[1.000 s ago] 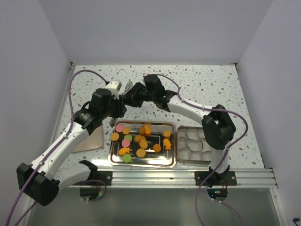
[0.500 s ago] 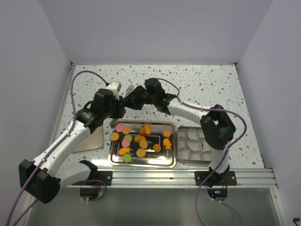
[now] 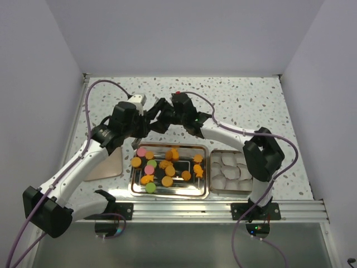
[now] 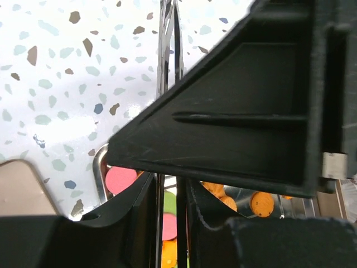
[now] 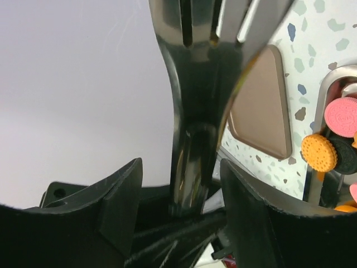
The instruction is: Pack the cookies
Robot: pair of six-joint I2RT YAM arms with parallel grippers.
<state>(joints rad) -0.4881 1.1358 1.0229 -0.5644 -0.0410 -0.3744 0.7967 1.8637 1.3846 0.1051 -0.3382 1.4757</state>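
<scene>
Handover, it seems
Left gripper [image 4: 169,195] pinches the shiny metal tongs [image 5: 192,84], right gripper [image 5: 181,167] gapes wide to let go; flat orange, pink and green cookies [image 3: 167,181] wait in the steel tray [image 3: 170,195]

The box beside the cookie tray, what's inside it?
White crinkly paper cups sit in rows inside the box, and they look empty. The right arm covers its right side, so that part can't be seen.
</scene>
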